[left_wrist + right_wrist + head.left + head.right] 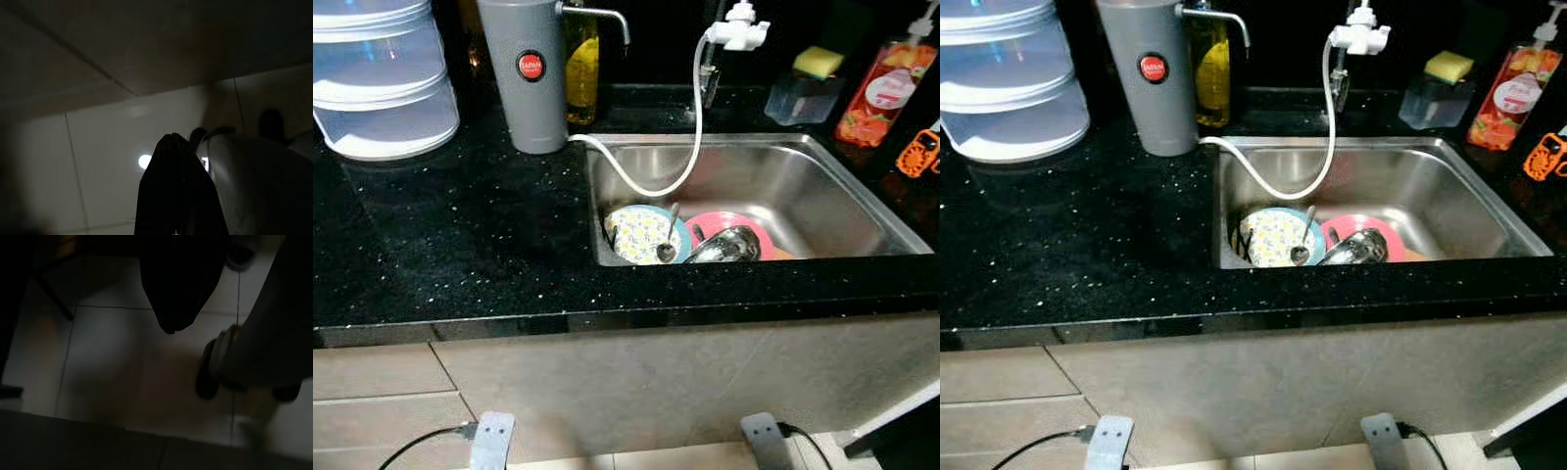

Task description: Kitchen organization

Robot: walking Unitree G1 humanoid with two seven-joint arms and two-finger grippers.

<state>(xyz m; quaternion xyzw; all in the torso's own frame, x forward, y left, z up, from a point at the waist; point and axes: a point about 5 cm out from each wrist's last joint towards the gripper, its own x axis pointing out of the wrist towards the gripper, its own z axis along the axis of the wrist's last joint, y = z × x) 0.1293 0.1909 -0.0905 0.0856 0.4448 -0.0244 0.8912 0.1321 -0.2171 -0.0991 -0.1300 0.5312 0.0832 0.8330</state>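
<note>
Steel sink point(822, 201) holds two plates, one floral point(641, 235) and one pink point(749, 223), plus one spoon point(668, 245). Both grippers, left point(173, 196) and right point(171, 293), hang well above the floor; whether either is open cannot be told.

I see a glossy black speckled stone countertop point(460, 245) around a brushed stainless-steel sink point(822, 196); a shiny metal spoon point(668, 240) lies inside, a matt grey plastic filter canister point(524, 88) beside stacked translucent plastic containers point(382, 78).
</note>
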